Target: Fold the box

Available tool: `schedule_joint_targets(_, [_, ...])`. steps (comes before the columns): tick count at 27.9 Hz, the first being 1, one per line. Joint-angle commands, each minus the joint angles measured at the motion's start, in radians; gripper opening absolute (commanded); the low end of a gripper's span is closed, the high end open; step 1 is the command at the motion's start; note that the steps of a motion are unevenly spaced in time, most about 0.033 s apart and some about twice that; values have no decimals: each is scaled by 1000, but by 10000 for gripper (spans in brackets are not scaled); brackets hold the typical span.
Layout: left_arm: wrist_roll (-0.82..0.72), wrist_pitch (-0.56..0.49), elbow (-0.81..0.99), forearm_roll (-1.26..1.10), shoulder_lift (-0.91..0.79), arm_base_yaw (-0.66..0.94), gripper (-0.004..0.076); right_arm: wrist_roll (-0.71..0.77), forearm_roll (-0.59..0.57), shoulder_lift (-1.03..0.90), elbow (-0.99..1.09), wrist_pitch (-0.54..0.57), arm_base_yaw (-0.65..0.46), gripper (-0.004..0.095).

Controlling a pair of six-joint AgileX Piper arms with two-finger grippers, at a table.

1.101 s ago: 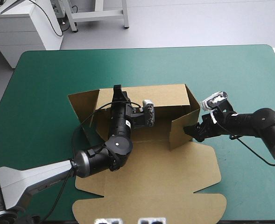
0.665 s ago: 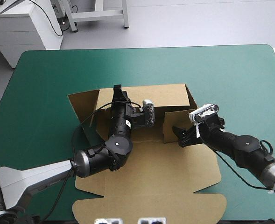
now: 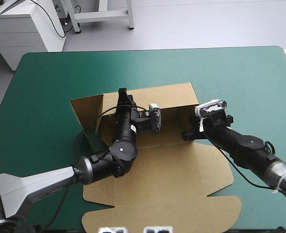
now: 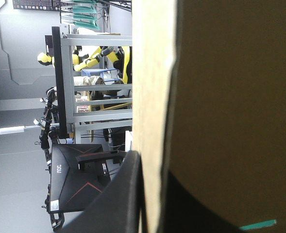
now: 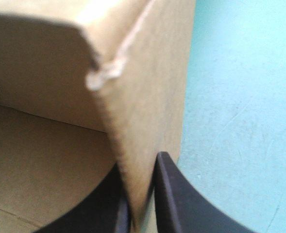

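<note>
The brown box (image 3: 172,165) lies mid-table with its back wall (image 3: 157,97) raised and its lid flat toward the near edge. My left gripper (image 3: 123,93) is shut on the back wall's top edge. In the left wrist view the board (image 4: 220,97) runs between the black fingers (image 4: 118,194). My right gripper (image 3: 187,132) is at the box's right end, shut on the upright side wall (image 3: 191,116). In the right wrist view that wall (image 5: 147,97) stands edge-on between the two fingers of the gripper (image 5: 142,204), close to the corner with the back wall.
A side flap (image 3: 87,116) stands angled out at the box's left end. The lid's scalloped edge (image 3: 181,213) reaches almost to the near table edge. Teal-green cover (image 3: 240,77) stretches beyond and to the right of the box.
My right gripper moved in from the right, pushed the side wall inward, then swung it upright at the box's right end and shut on it. The box slid slightly to the right.
</note>
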Motion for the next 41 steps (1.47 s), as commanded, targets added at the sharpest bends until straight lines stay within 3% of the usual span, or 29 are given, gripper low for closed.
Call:
schedule_joint_targets(1, [-21,-7,-21,38,-40,-6,-8,-24,14,-24,-40,53,-1,-18])
schedule_joint_targets(5, [-21,-25,-21,61,-40,-6,-7,-24,14,-24,-40,55,-1,-20])
schedule_joint_targets(8, [-21,-51,-21,61,-40,-2,63,-24,14,-24,-40,63,-1,-20])
schedule_joint_targets(12, [-21,-51,-21,65,-40,-2,307,-24,14,-24,-40,73,-1,-20])
schedule_joint_targets(14, [-46,-55,-21,79,-40,-2,491,-24,14,-24,-40,77,-1,-20])
schedule_joint_targets(16, [-85,-55,-21,121,-40,-2,628,-24,14,-24,-40,78,-1,-20])
schedule_joint_targets(18, [-113,-55,-21,144,-40,-2,701,-24,14,-24,-40,79,-1,-20])
schedule_joint_targets(22, [-124,-19,-21,133,-40,-15,707,-24,14,-24,-40,79,-1,-18])
schedule_joint_targets(29, [-124,283,-21,131,-40,-198,707,-24,14,-24,-38,79,-1,-20])
schedule_joint_targets(32, [-124,362,-21,115,-40,-288,707,-24,14,-24,-38,79,-1,-20])
schedule_joint_targets(41, [-124,393,-21,-115,-40,-432,707,-24,14,-24,-38,76,-1,-20])
